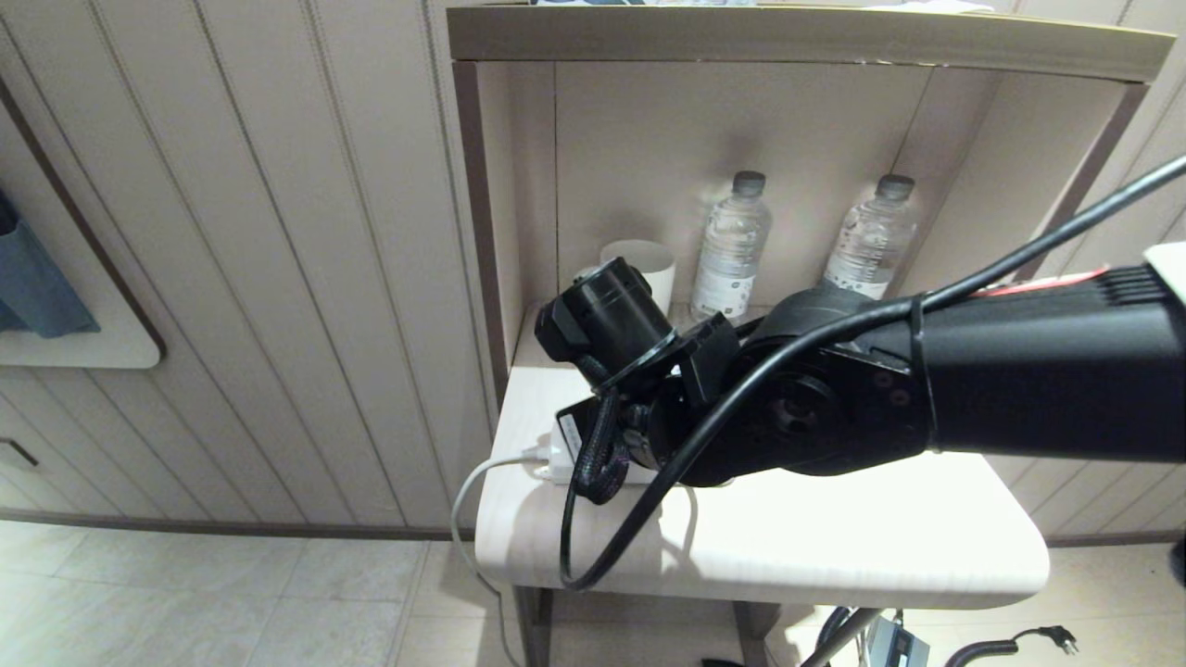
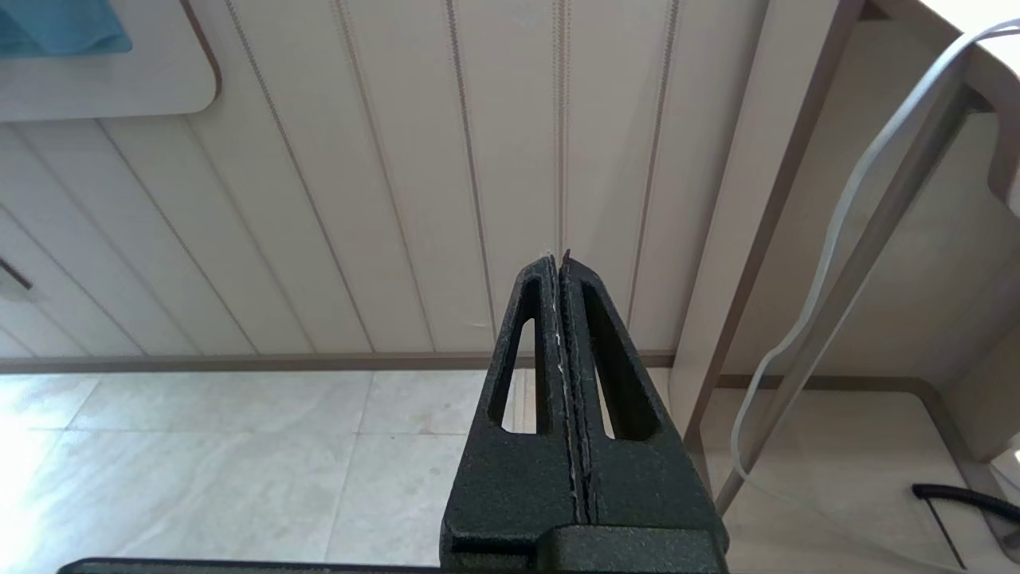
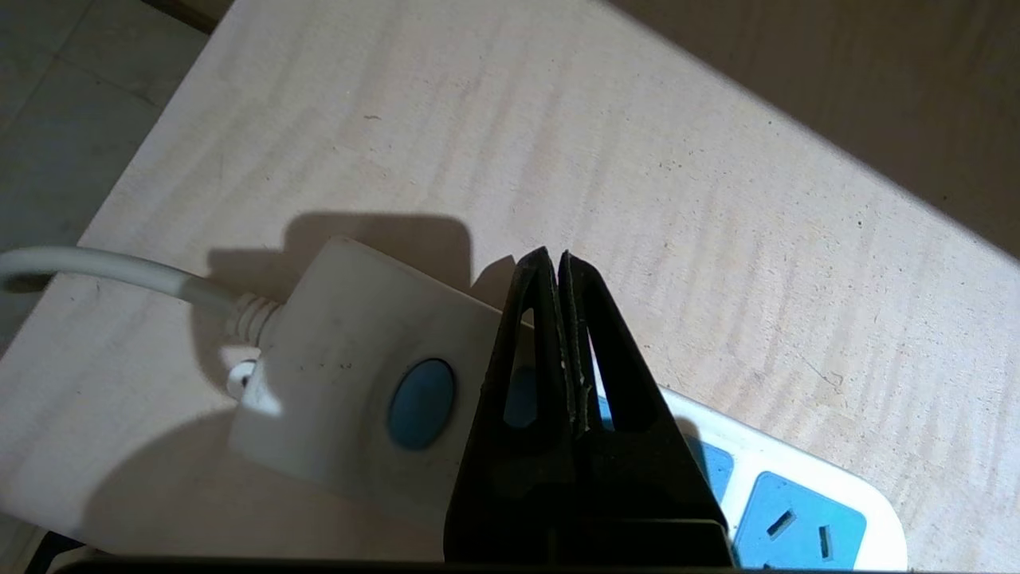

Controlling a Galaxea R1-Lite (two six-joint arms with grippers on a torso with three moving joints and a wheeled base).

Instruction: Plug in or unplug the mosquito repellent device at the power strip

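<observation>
The white power strip point(image 3: 351, 375) lies on the pale wooden table point(image 3: 637, 159), with its round blue button point(image 3: 421, 392) near the cord end and light-blue socket faces point(image 3: 797, 522) further along. My right gripper point(image 3: 555, 259) hangs just above the strip beside the button, shut with nothing between its fingers. In the head view my right arm point(image 1: 788, 408) covers most of the power strip point(image 1: 559, 456). The mosquito repellent device is out of view. My left gripper point(image 2: 558, 259) is shut and parked low beside the table, facing the panelled wall.
Two clear water bottles point(image 1: 732, 245) point(image 1: 871, 236) and a white mug point(image 1: 639, 264) stand in the shelf niche behind the strip. The strip's white cord point(image 1: 463, 519) hangs off the table's left edge. A black arm cable point(image 1: 630, 528) loops over the tabletop point(image 1: 834, 537).
</observation>
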